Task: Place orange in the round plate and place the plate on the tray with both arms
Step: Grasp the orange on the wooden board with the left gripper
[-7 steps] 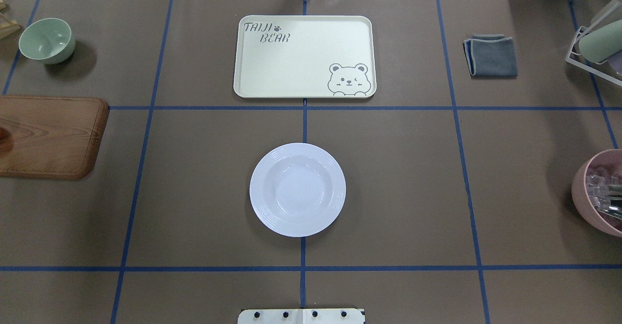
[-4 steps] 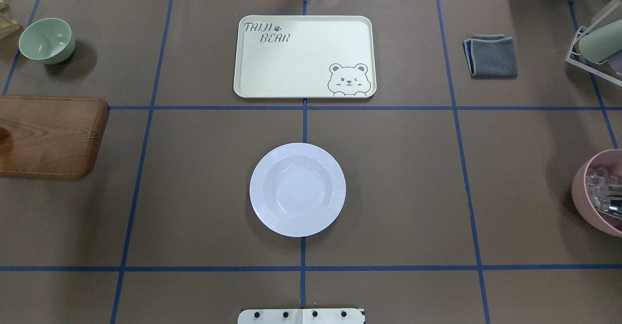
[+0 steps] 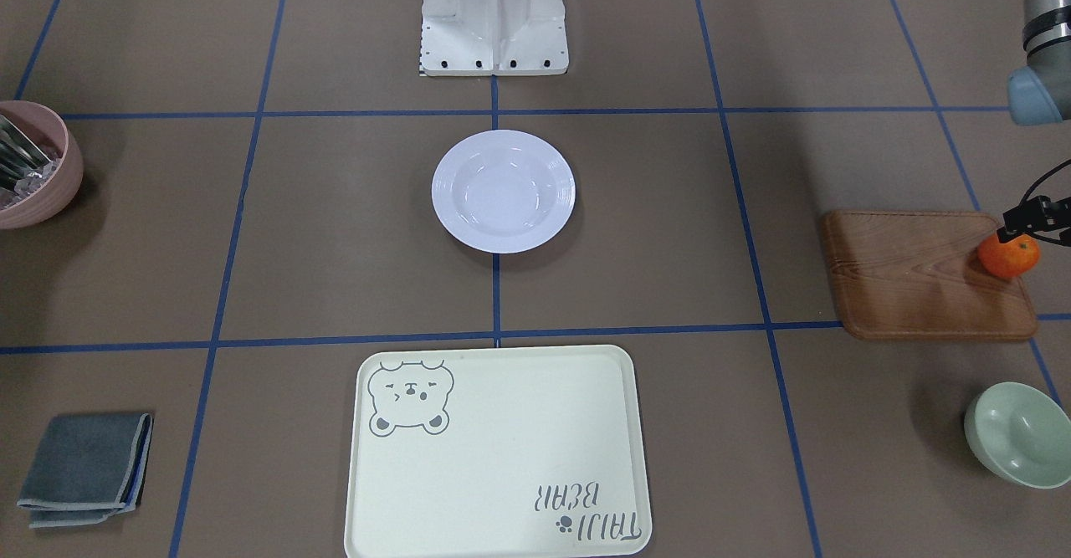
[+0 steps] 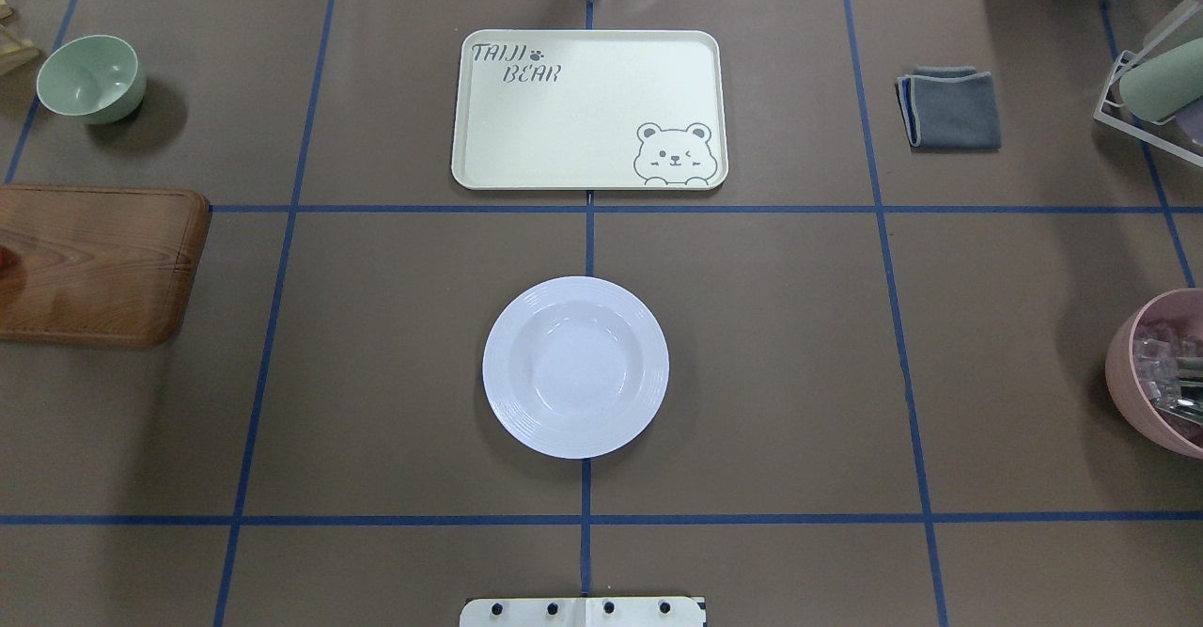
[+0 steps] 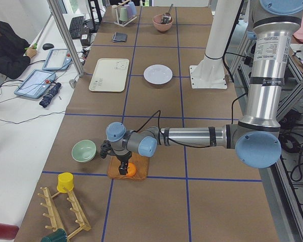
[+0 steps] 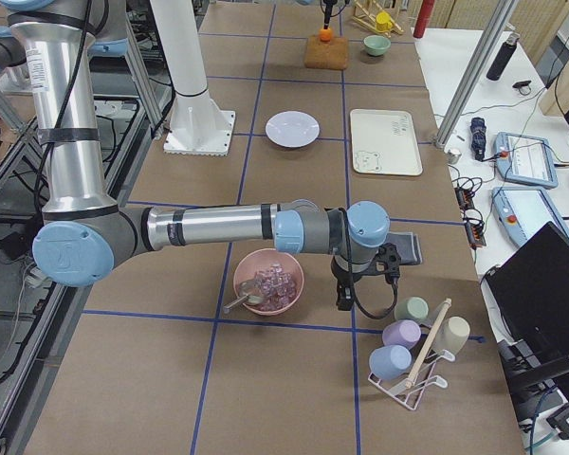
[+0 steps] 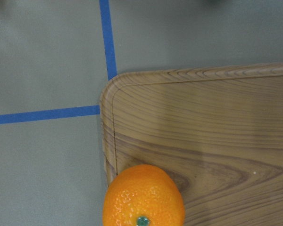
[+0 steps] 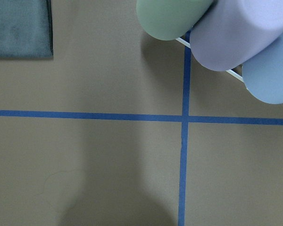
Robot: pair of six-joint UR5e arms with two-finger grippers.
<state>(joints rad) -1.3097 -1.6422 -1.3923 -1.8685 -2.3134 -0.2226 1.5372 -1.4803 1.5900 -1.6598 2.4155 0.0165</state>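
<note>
The orange [image 3: 1008, 257] lies on the corner of a wooden board, and fills the bottom of the left wrist view [image 7: 144, 197]. My left gripper [image 3: 1033, 217] hangs just above it at the view's edge [image 5: 123, 166]; it is open. The white round plate [image 4: 575, 367] sits empty mid-table. Beyond it lies the cream tray [image 4: 587, 110], with nothing on it. My right gripper [image 6: 344, 299] hovers low beside the pink bowl and the cup rack, and shows only in the right side view; it is open.
The brown wooden board [image 4: 94, 260] and a pale-green bowl [image 4: 91, 77] are at the left. A pink bowl [image 4: 1161, 373] of clear pieces, a folded grey cloth [image 4: 951, 107] and a cup rack [image 4: 1151, 91] are at the right. The robot's base [image 3: 494, 14] stands on the near side of the plate.
</note>
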